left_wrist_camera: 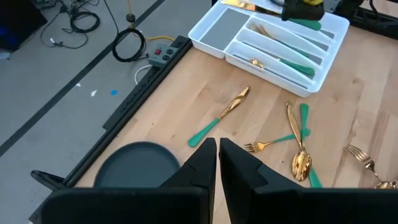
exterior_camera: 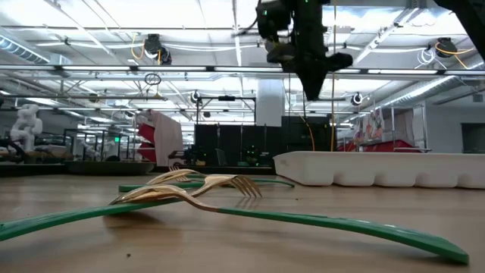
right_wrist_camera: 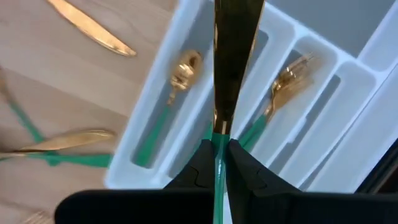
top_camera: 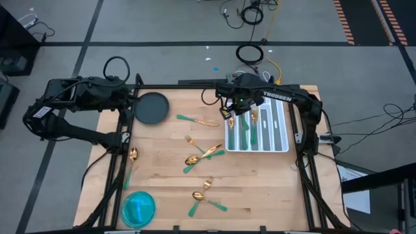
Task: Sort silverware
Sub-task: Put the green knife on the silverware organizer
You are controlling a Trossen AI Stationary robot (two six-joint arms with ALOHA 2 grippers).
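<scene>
The silverware has gold heads and green handles. Several pieces lie loose on the wooden table: a knife [top_camera: 198, 120], forks and a spoon [top_camera: 203, 153], more [top_camera: 207, 193], and a spoon [top_camera: 132, 158]. A spoon [right_wrist_camera: 181, 70] and a fork [right_wrist_camera: 288, 76] lie in the white tray [top_camera: 276, 136]. My right gripper [right_wrist_camera: 219, 149] hovers over the tray's left end, shut on a knife [right_wrist_camera: 233, 56]. My left gripper [left_wrist_camera: 217, 155] is shut and empty, above the dark round plate [left_wrist_camera: 134, 167] at the far left of the table. My right gripper pinches the knife between its two fingers, on the green handle just behind the gold blade [right_wrist_camera: 218, 142]. The knife lies along the fingers, with the blade sticking out past their ends. It is lifted clear above the tray's compartments [right_wrist_camera: 186, 37].
A teal round dish [top_camera: 138, 208] sits at the near left corner. Black frame rails [top_camera: 123, 130] run along the table's sides. Bare wood lies between the loose pieces and the near edge. In the low view, a fork and a spoon lie close in front, with the tray [exterior_camera: 379, 168] behind.
</scene>
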